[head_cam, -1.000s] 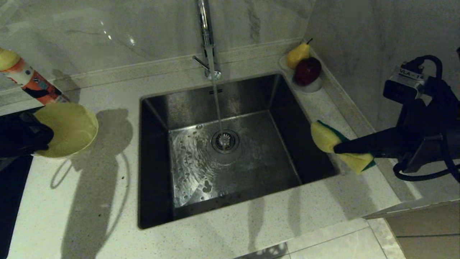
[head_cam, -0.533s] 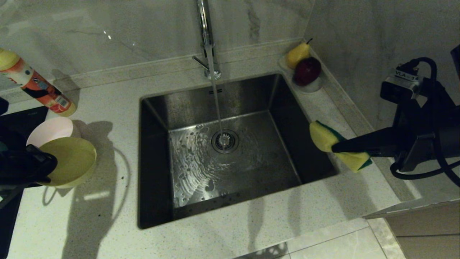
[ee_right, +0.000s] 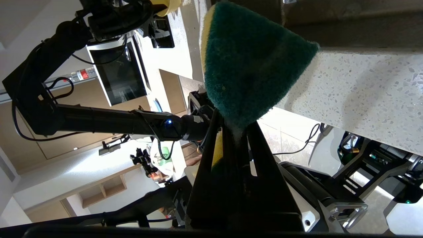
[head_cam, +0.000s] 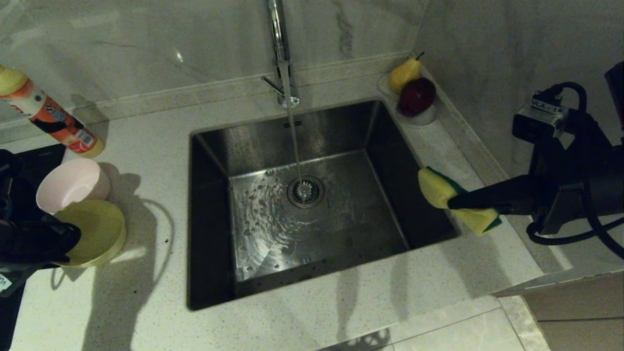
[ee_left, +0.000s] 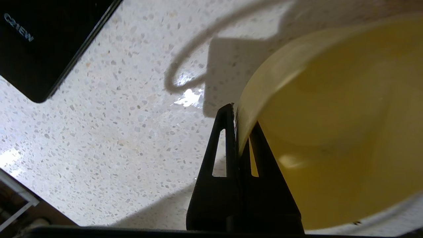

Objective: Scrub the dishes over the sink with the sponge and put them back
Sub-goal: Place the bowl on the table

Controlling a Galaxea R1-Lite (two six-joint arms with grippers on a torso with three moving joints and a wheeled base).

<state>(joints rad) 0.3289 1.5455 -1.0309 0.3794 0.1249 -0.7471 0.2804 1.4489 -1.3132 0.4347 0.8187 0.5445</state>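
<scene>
1. While water runs from the faucet (head_cam: 279, 53) into the sink (head_cam: 312, 204), the left gripper (ee_left: 238, 114) is clenched on the rim of the yellow bowl (head_cam: 92, 233), one finger inside the wall and one outside, at about nine o'clock from the drain. The bowl hangs low over the table (head_cam: 146, 302), tilted, likely on its way to being set down.
2. Just beside it, at eleven o'clock, the pink bowl (head_cam: 72, 183) stands upright on the table; the two rims look close, but I cannot tell whether they touch. No blue bowl is in view.
3. The right gripper (head_cam: 451, 202) grasps the sponge (head_cam: 441, 187) at three o'clock from the drain, over the sink's right rim, pinching it so the green face bulges outward, probably kept ready over the basin for the next dish.
4. Farther out, a tilted orange bottle (head_cam: 46, 114) sits at ten o'clock, its label unreadable; a white dish (head_cam: 423, 117) with a pear (head_cam: 403, 73) and an apple (head_cam: 417, 95) sits at one o'clock.
5. Readable writing: the black cooktop (ee_left: 43, 43) carries letters resembling "Q21EW", and a tag on the right wrist camera (head_cam: 538, 117) begins "VLA-1".
</scene>
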